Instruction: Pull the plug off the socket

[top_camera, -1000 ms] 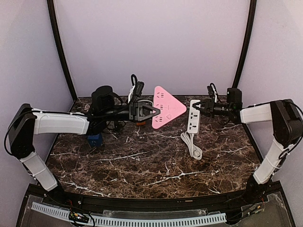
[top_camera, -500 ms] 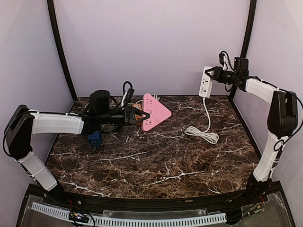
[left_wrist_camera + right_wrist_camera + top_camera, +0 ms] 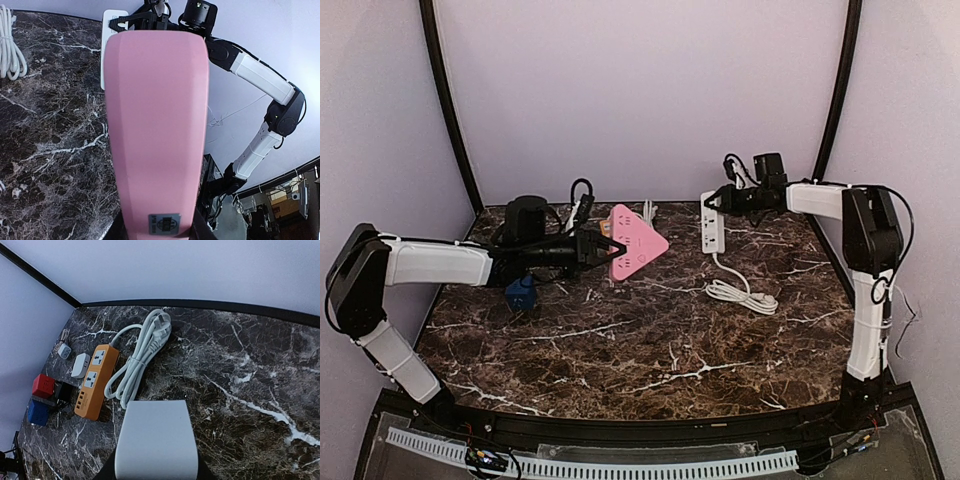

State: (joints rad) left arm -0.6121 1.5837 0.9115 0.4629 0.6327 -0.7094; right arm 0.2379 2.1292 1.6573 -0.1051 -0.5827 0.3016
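The left tool (image 3: 606, 248) holds the pink triangle power strip (image 3: 638, 240), the right tool (image 3: 713, 201) holds the long white power strip (image 3: 714, 232), both near the back. No plug shows in either. Grip tight, pull straight.

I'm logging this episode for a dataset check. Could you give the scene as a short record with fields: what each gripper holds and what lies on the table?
left gripper: shut on pink power strip
right gripper: shut on white power strip
cord: trails from the white power strip, coiled on the marble table
orange power strip: flat on the table, white cable looped beside it
plug: at the cable's end, loose on the table, in no socket
cubes: red cube and blue cube, side by side
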